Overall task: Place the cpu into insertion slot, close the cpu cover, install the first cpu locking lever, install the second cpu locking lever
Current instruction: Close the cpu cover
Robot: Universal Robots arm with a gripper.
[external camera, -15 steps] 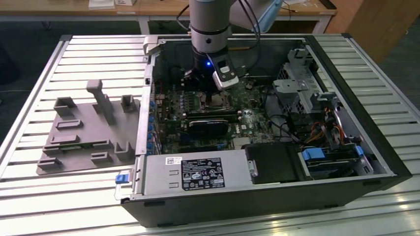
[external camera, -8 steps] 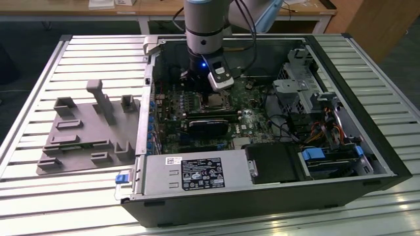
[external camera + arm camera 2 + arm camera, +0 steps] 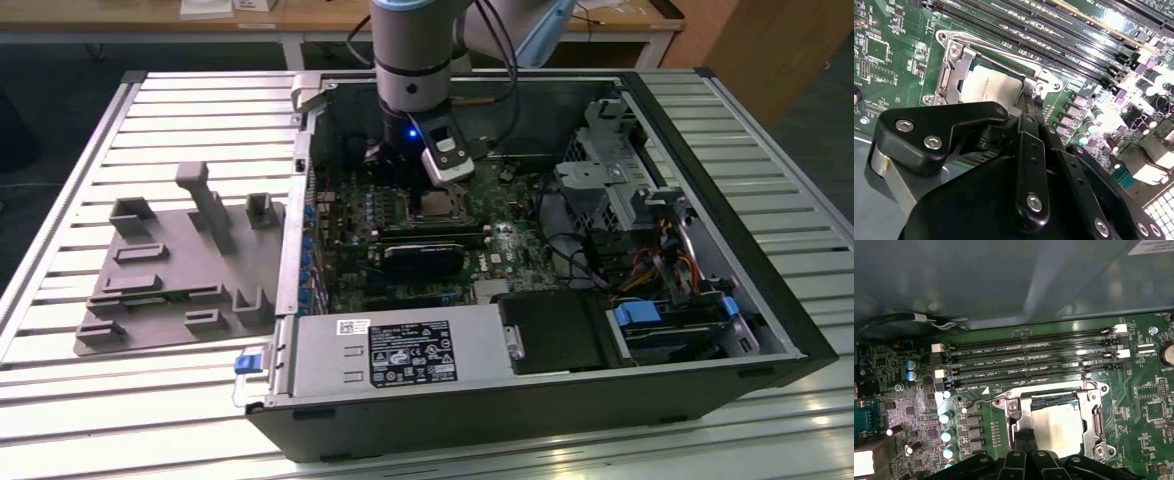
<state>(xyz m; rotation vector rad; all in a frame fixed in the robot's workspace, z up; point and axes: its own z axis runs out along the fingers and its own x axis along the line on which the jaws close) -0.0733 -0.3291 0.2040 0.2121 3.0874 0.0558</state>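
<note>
The cpu (image 3: pixel 991 85) (image 3: pixel 1056 425) lies flat in the insertion slot (image 3: pixel 435 207) on the green board, its pale silvery face showing. The cpu cover (image 3: pixel 949 70) (image 3: pixel 1095 420), a silver frame, lies down around it. A thin wire locking lever (image 3: pixel 976 402) runs along the socket's side nearest the memory slots, its hooked end sticking out past the corner. My gripper (image 3: pixel 429 192) (image 3: pixel 1030 100) (image 3: pixel 1024 436) hangs low over the socket's edge beside the cpu. Its black fingers are shut together, and I see nothing between them.
The socket sits inside an open computer case (image 3: pixel 747 230). Long memory slots (image 3: pixel 1029 362) run close by, with the case wall (image 3: pixel 1004 280) beyond them. Upright capacitors (image 3: pixel 946 417) stand beside the socket. A grey fixture plate (image 3: pixel 174 260) lies at the exterior view's left.
</note>
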